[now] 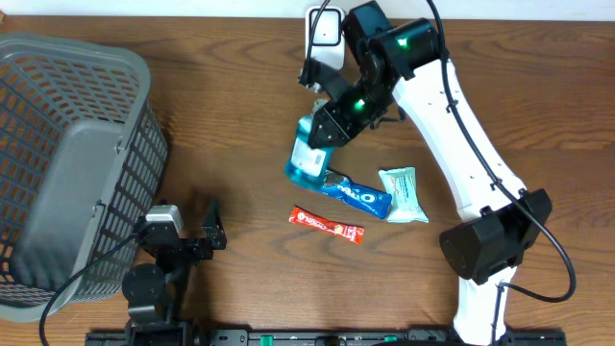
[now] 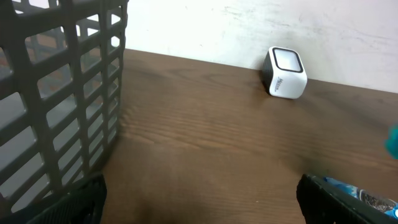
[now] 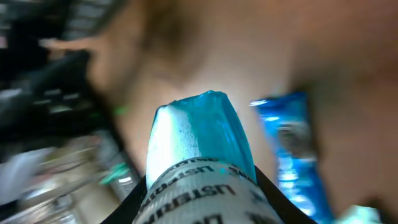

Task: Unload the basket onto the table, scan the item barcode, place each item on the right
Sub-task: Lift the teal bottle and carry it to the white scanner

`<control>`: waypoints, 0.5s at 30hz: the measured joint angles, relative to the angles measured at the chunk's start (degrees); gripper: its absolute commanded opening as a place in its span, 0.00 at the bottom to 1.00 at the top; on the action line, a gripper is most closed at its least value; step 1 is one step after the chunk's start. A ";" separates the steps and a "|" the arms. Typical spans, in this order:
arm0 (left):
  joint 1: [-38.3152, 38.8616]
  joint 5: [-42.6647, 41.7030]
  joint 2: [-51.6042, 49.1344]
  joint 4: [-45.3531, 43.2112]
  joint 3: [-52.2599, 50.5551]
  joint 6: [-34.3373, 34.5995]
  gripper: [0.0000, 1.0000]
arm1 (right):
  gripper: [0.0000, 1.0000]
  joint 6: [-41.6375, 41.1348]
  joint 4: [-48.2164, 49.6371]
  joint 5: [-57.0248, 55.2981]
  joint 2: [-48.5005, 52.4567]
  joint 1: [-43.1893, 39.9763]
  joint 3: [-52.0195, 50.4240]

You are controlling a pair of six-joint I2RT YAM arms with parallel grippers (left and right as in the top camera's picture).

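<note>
The item is a teal mouthwash bottle [image 1: 309,159] with a white label, held tilted above the table with my right gripper [image 1: 332,125] shut on it. In the right wrist view the bottle [image 3: 199,143] fills the space between the black fingers [image 3: 134,202], its end pointing away. The white barcode scanner [image 1: 325,29] stands at the table's far edge, just behind the right arm, and shows in the left wrist view as a small white box, the scanner [image 2: 285,73]. My left gripper [image 1: 213,226] rests open near the front left, with only bare table between its fingers [image 2: 323,199].
A grey mesh basket [image 1: 67,163] fills the left side, close beside the left gripper. Below the bottle lie a blue cookie pack [image 1: 357,194], a red snack bar [image 1: 327,225] and a pale green wipes pack [image 1: 404,194].
</note>
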State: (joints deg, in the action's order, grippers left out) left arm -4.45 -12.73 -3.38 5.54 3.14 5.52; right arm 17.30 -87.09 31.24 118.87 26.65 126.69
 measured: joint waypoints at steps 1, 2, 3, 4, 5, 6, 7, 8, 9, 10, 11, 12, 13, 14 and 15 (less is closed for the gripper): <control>-0.02 -0.02 0.00 0.00 0.00 -0.02 0.98 | 0.02 -0.11 1.66 -2.47 0.00 -0.02 0.00; -0.02 -0.02 0.00 0.00 0.00 -0.02 0.98 | 0.02 -0.15 3.17 -4.70 0.00 -0.04 0.00; -0.02 -0.02 0.00 0.00 0.00 0.00 0.98 | 0.02 -0.17 5.01 -7.28 0.00 -0.07 0.00; -0.02 -0.02 0.00 0.00 0.00 0.00 0.98 | 0.01 -0.20 6.49 -9.53 0.00 -0.07 0.00; 0.00 -0.02 0.00 0.00 0.00 0.00 0.98 | 0.02 -0.20 8.00 -11.87 0.00 -0.07 0.00; 0.00 -0.02 0.00 0.00 0.00 -0.02 0.98 | 0.02 -0.22 9.66 -14.40 0.00 -0.07 0.00; -0.02 -0.02 0.00 0.00 0.00 -0.02 0.98 | 0.02 -0.24 10.99 -16.55 0.00 -0.07 0.00; 0.00 -0.02 0.00 0.00 0.00 -0.02 0.98 | 0.02 -0.39 12.66 -19.08 0.00 -0.07 0.00; -0.02 0.00 0.00 0.00 0.00 -0.02 0.98 | 0.02 -0.59 14.23 -21.40 0.00 -0.07 0.00; 0.00 -0.02 0.00 0.00 0.00 -0.02 0.98 | 0.02 -0.79 15.47 -23.47 0.00 -0.09 0.00; 0.00 -0.02 0.00 0.00 0.00 0.00 0.98 | 0.02 -1.07 16.87 -25.51 0.00 -0.09 0.00; -0.02 0.00 0.00 0.00 0.00 -0.02 0.98 | 0.01 -1.29 18.38 -27.45 0.00 -0.09 0.00; 0.00 0.00 0.00 0.00 0.00 -0.02 0.98 | 0.01 -1.49 19.85 -29.18 0.02 -0.09 -0.02; -0.02 -0.02 0.00 0.00 0.00 -0.02 0.98 | 0.01 -1.64 21.51 -31.01 0.07 -0.09 -0.02; -0.02 -0.02 0.00 0.00 0.00 0.00 0.98 | 0.01 -1.68 23.19 -32.70 0.22 -0.09 -0.02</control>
State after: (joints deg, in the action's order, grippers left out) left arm -4.47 -12.75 -3.38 5.54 3.14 5.52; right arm 15.62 -63.90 -1.45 119.09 26.57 126.67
